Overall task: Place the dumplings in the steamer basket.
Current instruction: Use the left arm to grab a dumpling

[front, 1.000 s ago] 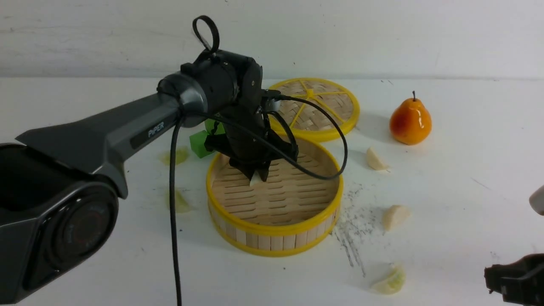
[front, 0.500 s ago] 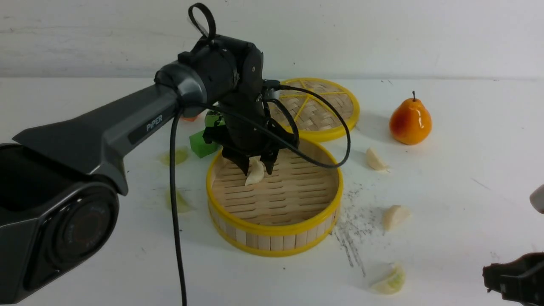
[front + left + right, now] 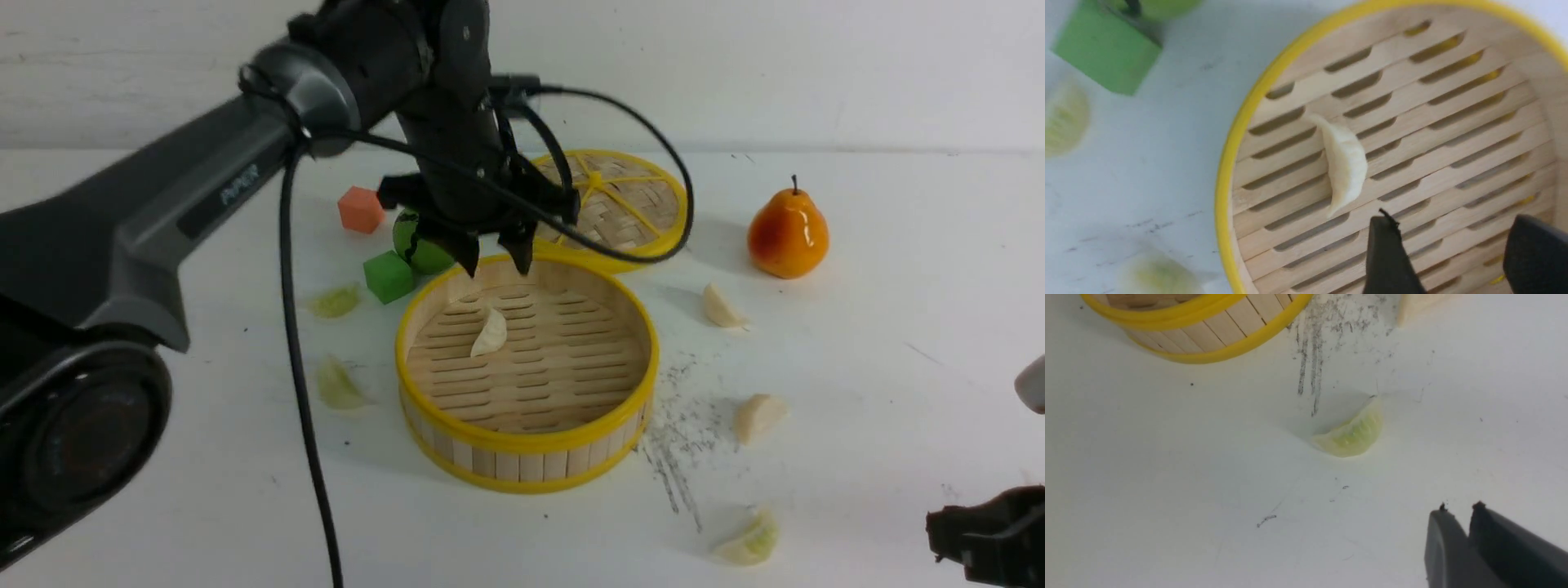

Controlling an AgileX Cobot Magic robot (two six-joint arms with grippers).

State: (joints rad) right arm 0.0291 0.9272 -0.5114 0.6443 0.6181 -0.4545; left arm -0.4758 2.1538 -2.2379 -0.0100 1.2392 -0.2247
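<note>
The left gripper [image 3: 497,260] is hanging above the steamer basket [image 3: 526,441], fingers pointing down and wide apart. The right gripper [image 3: 1461,505] is staying low, its fingertips slightly apart.

There are six dumplings [image 3: 490,333] (three white, three green), two cubes [image 3: 389,276], one basket [image 3: 529,442], one lid [image 3: 604,204], one pear [image 3: 788,233].

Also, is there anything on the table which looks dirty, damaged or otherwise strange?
Yes: dark scuff marks streak the white table just right of the steamer basket. They look odd against the pale surface; I see nothing spilled.
</note>
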